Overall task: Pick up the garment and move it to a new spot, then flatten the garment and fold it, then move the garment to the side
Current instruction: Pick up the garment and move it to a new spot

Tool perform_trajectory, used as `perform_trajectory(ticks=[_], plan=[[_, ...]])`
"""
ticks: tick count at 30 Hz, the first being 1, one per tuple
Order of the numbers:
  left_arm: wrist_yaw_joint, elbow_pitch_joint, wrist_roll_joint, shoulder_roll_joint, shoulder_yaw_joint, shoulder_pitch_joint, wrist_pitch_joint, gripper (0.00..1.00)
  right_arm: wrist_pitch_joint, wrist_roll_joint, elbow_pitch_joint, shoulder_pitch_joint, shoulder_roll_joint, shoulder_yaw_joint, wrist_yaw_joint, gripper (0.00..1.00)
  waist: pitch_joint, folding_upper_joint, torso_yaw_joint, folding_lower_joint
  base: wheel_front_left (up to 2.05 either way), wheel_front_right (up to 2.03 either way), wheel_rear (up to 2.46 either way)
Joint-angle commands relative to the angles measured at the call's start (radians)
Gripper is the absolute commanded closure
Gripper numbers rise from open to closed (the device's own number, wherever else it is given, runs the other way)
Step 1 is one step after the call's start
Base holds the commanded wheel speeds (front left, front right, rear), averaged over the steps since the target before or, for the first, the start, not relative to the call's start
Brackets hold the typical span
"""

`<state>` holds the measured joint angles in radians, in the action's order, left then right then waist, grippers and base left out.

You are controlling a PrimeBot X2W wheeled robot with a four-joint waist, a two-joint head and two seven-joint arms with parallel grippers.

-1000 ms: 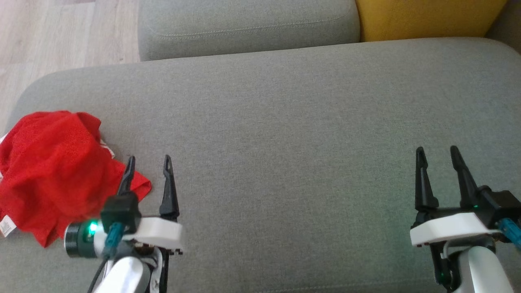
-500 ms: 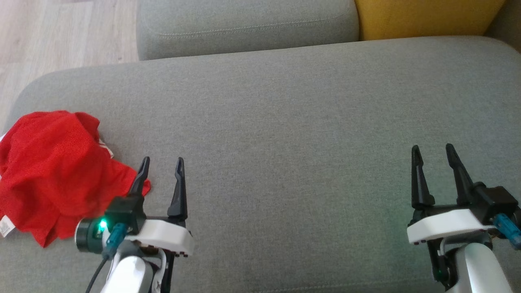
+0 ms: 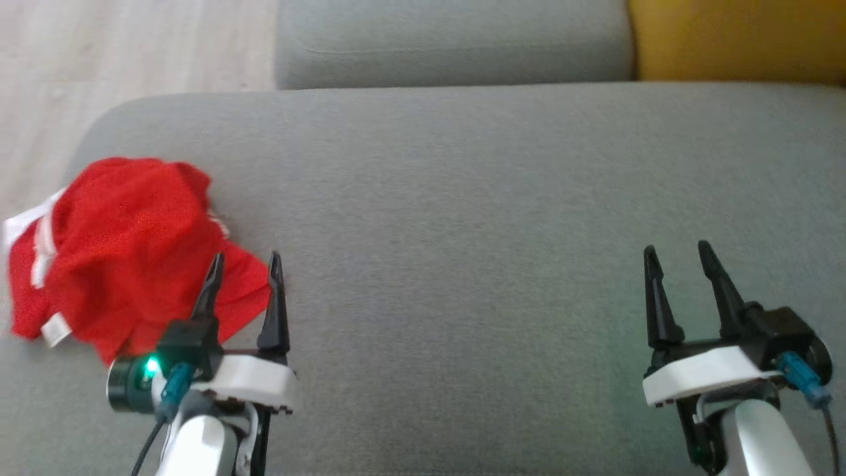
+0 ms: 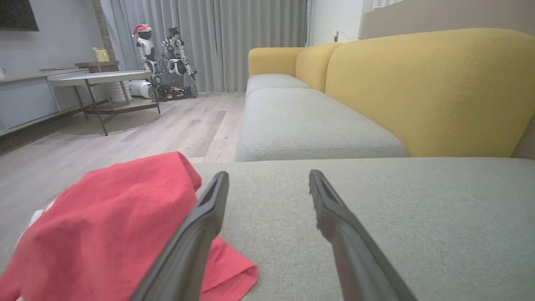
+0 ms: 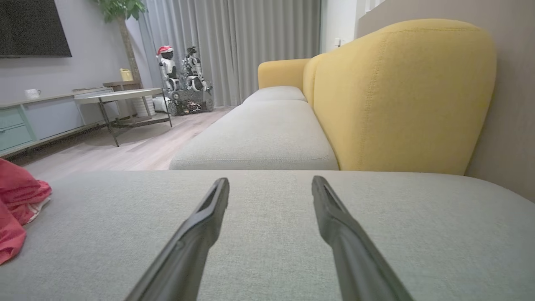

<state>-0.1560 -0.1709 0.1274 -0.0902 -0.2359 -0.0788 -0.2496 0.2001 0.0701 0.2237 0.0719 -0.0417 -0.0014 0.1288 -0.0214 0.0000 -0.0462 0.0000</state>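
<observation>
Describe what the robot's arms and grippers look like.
Both the left gripper and right gripper have two long, tapering black fingers on a white housing, atop glossy white forearms. Each carries a blue plug with a dark cable. The left wrist has a dark cylinder with a green light.

black tapered fingers (image 3: 272, 311), white wrist shells (image 3: 254, 383), a green light (image 3: 152, 365), teal cable plugs (image 3: 173, 388).

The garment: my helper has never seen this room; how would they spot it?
Find the long grey seat cushion before the robot. At its left end, beside the open left gripper, lies a crumpled garment. It is bright red with white trim, against plain grey fabric.
</observation>
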Motion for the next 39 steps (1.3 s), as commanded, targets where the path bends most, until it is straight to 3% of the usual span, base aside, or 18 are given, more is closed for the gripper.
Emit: perform_trajectory(ticks=[1,12,22,39], plan=[[0.007,0.025,-0.012,-0.003,0.048,-0.007,-0.012,0.00,0.012,0.005,-0.022,0.021,-0.009,0.031,0.002,0.00,0.030,0.0000,-0.054,0.0000,0.00,0.00,0.00],[0.017,0.038,-0.049,0.001,0.097,0.032,-0.012,0.00,0.029,0.034,0.007,-0.006,-0.009,0.097,0.002,0.00,0.081,0.0000,-0.243,0.0000,0.00,0.00,0.00],[0.042,0.044,-0.061,0.001,0.114,0.064,-0.012,0.00,0.041,0.061,0.030,-0.021,-0.009,0.107,0.002,0.00,0.105,0.0000,-0.375,0.0000,0.00,0.00,0.00],[0.086,0.045,-0.008,0.025,0.178,0.087,-0.012,0.00,0.048,0.086,0.042,-0.023,-0.009,0.145,0.002,0.00,0.098,0.0000,-0.422,0.0000,0.00,0.00,0.00]])
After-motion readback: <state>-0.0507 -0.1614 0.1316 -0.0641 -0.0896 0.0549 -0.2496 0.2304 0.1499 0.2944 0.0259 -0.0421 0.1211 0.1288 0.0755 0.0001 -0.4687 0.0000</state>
